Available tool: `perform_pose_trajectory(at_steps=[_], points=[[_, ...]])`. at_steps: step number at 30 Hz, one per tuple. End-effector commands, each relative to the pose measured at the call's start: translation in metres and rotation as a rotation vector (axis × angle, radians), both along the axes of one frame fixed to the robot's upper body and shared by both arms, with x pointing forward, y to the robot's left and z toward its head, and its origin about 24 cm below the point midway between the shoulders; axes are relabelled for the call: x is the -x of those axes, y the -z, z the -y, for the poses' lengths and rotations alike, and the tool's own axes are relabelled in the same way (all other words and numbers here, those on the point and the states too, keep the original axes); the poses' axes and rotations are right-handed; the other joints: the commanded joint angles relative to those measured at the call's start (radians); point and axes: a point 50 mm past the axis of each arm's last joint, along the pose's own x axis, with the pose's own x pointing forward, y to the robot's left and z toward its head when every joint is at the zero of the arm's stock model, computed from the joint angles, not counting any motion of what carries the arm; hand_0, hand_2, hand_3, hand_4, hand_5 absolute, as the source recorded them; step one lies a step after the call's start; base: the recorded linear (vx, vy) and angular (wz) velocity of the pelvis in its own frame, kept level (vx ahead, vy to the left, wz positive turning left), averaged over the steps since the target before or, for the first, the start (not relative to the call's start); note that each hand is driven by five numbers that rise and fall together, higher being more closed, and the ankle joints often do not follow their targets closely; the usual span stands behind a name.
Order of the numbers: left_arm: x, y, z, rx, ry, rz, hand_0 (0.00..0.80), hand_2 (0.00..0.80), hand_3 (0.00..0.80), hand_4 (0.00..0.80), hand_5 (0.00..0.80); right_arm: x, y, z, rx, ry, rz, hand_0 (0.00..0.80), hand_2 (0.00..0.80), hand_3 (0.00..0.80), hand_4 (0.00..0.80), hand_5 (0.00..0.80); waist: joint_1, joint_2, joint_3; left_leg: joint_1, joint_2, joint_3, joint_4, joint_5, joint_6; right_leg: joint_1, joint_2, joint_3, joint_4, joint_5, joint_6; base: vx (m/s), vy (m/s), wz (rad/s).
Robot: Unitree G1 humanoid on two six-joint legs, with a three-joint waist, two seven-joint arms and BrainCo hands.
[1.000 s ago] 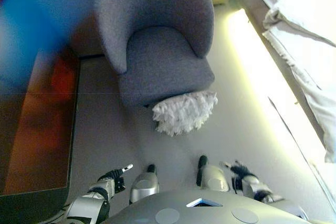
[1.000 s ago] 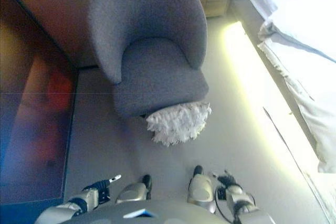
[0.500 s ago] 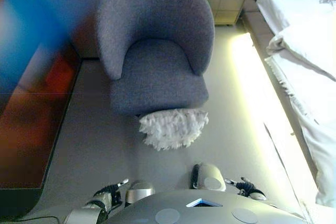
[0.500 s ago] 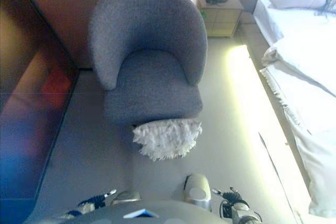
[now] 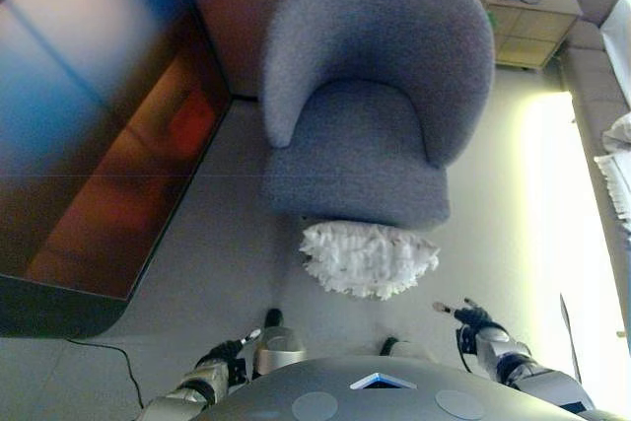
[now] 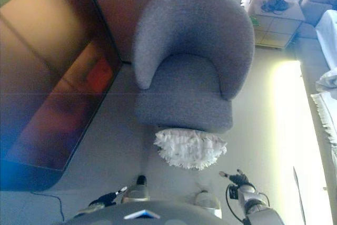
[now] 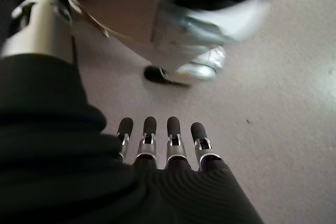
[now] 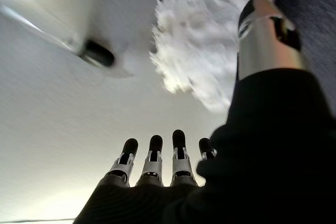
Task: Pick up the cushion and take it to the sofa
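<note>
Grey carpet floor [image 5: 197, 273], bedroom setting: grey sofa chair [image 5: 380, 96] ahead, nightstand [image 5: 532, 7] far right, dark cabinet [image 5: 89, 125] on the left. Fluffy white cushion [image 5: 367, 258] lies on the floor, touching the chair's near edge. We have both hands low and near us: left hand [image 5: 229, 352] and right hand [image 5: 471, 318], fingers straight, holding nothing, apart from the cushion.

Risks as we see them:
- cushion sits partly under the seat front, so a grab could jam fingers against the chair
- loose fluffy cover may slip from a one-handed pinch
- reaching that low could cost us balance
</note>
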Motion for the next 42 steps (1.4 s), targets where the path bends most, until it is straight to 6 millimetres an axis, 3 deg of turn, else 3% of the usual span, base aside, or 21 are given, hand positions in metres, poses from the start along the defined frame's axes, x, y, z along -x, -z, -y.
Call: perform_pose_trajectory(at_steps=[1,4,7,9,11,14,15,18,20,28,36,42], points=[[-0.014,-0.002,-0.003,0.005,-0.007,0.026,0.0,0.0,0.0,0.0,0.0,-0.017,-0.005,0.004,0.031,0.011,0.036,0.0,0.0,0.0,0.0,0.0,0.011,0.007,0.051,-0.017,0.048,-0.095,0.018,-0.005,0.014,0.022,-0.028,0.035,-0.025,0.052,0.014,0.297,0.235,-0.13],[-0.02,-0.006,-0.015,-0.036,-0.009,0.036,0.0,0.0,0.0,0.0,0.0,-0.018,-0.005,0.002,0.041,-0.003,0.075,0.0,0.0,0.0,0.0,0.0,0.006,-0.007,0.057,-0.03,0.028,-0.085,0.08,-0.046,0.044,0.03,-0.063,0.045,0.03,0.033,0.036,0.302,0.159,-0.25],[-0.039,-0.017,-0.036,-0.123,-0.007,0.102,0.0,0.0,0.0,0.0,0.0,-0.029,-0.008,-0.002,0.049,-0.072,0.123,0.0,0.0,0.0,0.0,0.0,0.002,-0.025,0.072,-0.055,0.002,-0.081,0.155,-0.094,0.08,-0.042,-0.109,0.059,0.15,0.065,0.026,0.208,0.04,-0.26],[-0.066,-0.029,-0.048,-0.199,0.04,0.201,0.0,0.0,0.0,0.0,0.0,-0.043,-0.013,-0.004,0.046,-0.088,0.172,0.0,0.0,0.0,0.0,0.0,0.006,-0.031,0.092,-0.107,0.005,-0.075,0.212,-0.113,0.075,-0.067,-0.141,0.059,0.114,0.091,0.03,-0.066,-0.126,-0.35],[-0.114,-0.055,-0.06,-0.335,0.175,0.369,0.0,0.0,0.0,0.0,0.0,-0.071,-0.024,-0.003,0.062,-0.144,0.271,0.0,0.0,0.0,0.0,0.0,0.007,-0.031,0.135,-0.189,0.025,-0.071,0.267,-0.123,0.059,-0.126,-0.187,0.078,0.066,0.168,0.059,-0.22,-0.24,-0.4],[-0.146,-0.075,-0.062,-0.406,0.217,0.473,0.0,0.0,0.0,0.0,0.0,-0.087,-0.034,-0.002,0.084,-0.172,0.342,0.0,0.0,0.0,0.0,0.0,-0.003,-0.025,0.167,-0.261,0.055,-0.084,0.319,-0.123,0.037,-0.161,-0.166,0.101,0.044,0.157,0.073,-0.069,-0.225,-0.38],[-0.154,-0.08,-0.059,-0.409,0.206,0.511,0.0,0.0,0.0,0.0,0.0,-0.094,-0.04,0.003,0.109,-0.188,0.381,0.0,0.0,0.0,0.0,0.0,-0.004,-0.023,0.183,-0.292,0.075,-0.086,0.338,-0.112,0.014,-0.167,-0.163,0.094,0.035,0.151,0.078,-0.026,-0.222,-0.13],[-0.169,-0.086,-0.046,-0.366,0.219,0.602,0.0,0.0,0.0,0.0,0.0,-0.117,-0.059,0.018,0.19,-0.198,0.482,0.0,0.0,0.0,0.0,0.0,-0.023,-0.003,0.222,-0.348,0.112,-0.097,0.327,-0.073,-0.029,-0.229,-0.15,0.098,0.043,0.123,0.083,-0.097,-0.108,-0.3],[-0.176,-0.089,-0.035,-0.333,0.248,0.659,0.0,0.0,0.0,0.0,0.0,-0.128,-0.07,0.025,0.239,-0.187,0.53,0.0,0.0,0.0,0.0,0.0,-0.033,0.01,0.24,-0.379,0.117,-0.103,0.317,-0.059,-0.038,-0.287,-0.146,0.104,0.063,0.116,0.079,-0.148,-0.017,-0.25],[-0.207,-0.115,-0.008,-0.219,0.293,0.914,0.0,0.0,0.0,0.0,0.0,-0.173,-0.112,0.032,0.405,-0.213,0.719,0.0,0.0,0.0,0.0,0.0,-0.062,0.041,0.331,-0.469,0.104,-0.096,0.286,-0.043,-0.031,-0.49,-0.149,0.127,0.108,0.149,0.067,-0.146,0.009,-0.16],[-0.253,-0.168,0.004,-0.23,0.243,1.172,0.0,0.0,0.0,0.0,0.0,-0.231,-0.181,0.019,0.512,-0.2,1.002,0.0,0.0,0.0,0.0,0.0,-0.086,0.039,0.437,-0.646,0.084,-0.099,0.328,-0.02,-0.016,-0.712,-0.14,0.169,0.195,0.177,0.061,-0.141,-0.011,-0.09],[-0.271,-0.205,0.008,-0.297,0.205,1.342,0.0,0.0,0.0,0.0,0.0,-0.253,-0.227,0.008,0.595,-0.226,1.179,0.0,0.0,0.0,0.0,0.0,-0.095,0.036,0.438,-0.782,0.083,-0.095,0.353,-0.007,-0.007,-0.866,-0.123,0.172,0.25,0.19,0.047,-0.059,-0.025,-0.06]])
